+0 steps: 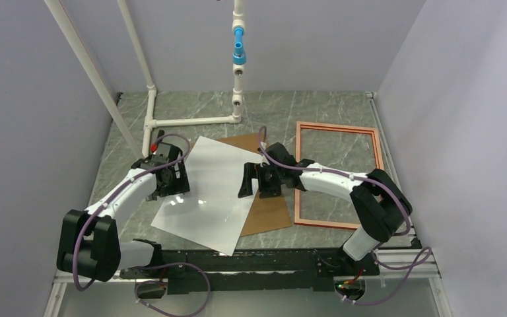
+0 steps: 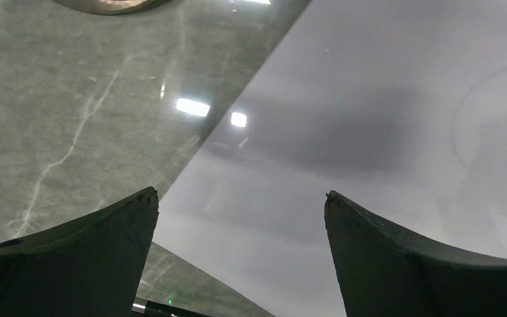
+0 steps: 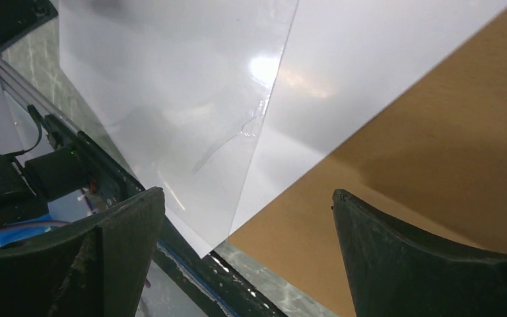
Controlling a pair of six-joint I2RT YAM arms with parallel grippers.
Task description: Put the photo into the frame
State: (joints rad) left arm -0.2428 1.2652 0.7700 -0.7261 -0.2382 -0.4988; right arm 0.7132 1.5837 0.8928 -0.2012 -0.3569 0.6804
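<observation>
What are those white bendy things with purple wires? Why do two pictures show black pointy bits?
They are two robot arms bolted to a marble table. The big picture is from a camera above. The other two come from cameras on each wrist; the black bits are the hands' own fingers. On the table lie the photo, white side up, a brown board partly under it, and the frame beside them. The left hand and right hand are open above the photo's edges, holding nothing.

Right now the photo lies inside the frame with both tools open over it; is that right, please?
No: the top external view shows the photo left of the frame, partly on the brown backing board; left tool and right tool are open over it.
</observation>
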